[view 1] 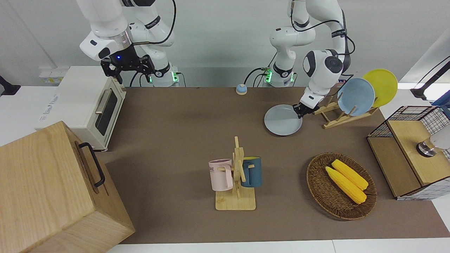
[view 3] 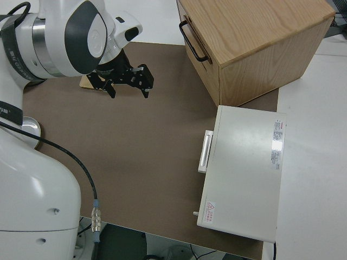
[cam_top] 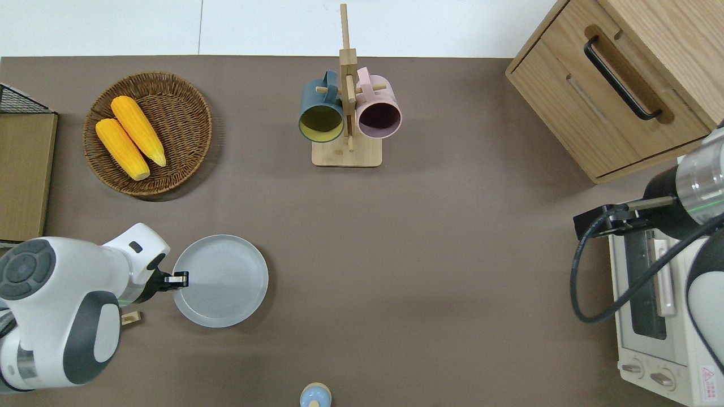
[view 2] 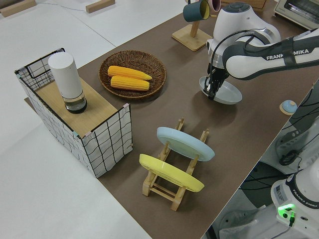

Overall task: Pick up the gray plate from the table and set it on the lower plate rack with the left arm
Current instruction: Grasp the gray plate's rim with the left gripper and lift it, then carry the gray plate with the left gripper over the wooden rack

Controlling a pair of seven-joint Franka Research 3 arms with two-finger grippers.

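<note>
We record one blue-topped bell [view 1: 241, 89] at the table edge nearest the robots, cut off in the overhead view.

Next, one gray plate [cam_top: 222, 281], round and so without a long axis, held by the left gripper [cam_top: 176, 277], whose jaws are closed on the plate's rim at the edge toward the left arm's end of the table. The plate faces up, close to level; in the left side view [view 2: 225, 91] it appears raised clear of the brown mat [view 1: 182, 116], though we cannot tell how far. It is over the mat just beside the lower plate rack [view 1: 336, 118], toward the table's middle from it.

We count one rack, light wood, holding two plates on edge and leaning: one light blue plate [view 1: 355, 96] and one yellow plate [view 1: 384, 86], the yellow one closer to the table's end. In the overhead view the left arm [cam_top: 62, 316] hides most of the rack; only one rail end shows.

The right arm is parked, its gripper [view 3: 126, 81] with jaws apart. One white toaster oven [view 1: 89, 105] stands at the right arm's end.

Farther out: one wire-sided crate [view 2: 107, 144] with a wooden top carrying one white cylinder [view 2: 67, 79].

Farther still: one wicker basket [cam_top: 186, 90] with two corn cobs [cam_top: 130, 137], one mug tree [cam_top: 347, 155] with two mugs, one dark blue [cam_top: 321, 112] and one pink [cam_top: 379, 112], and one wooden cabinet [view 1: 45, 189] with a black handle, cut off at the frame edges.
</note>
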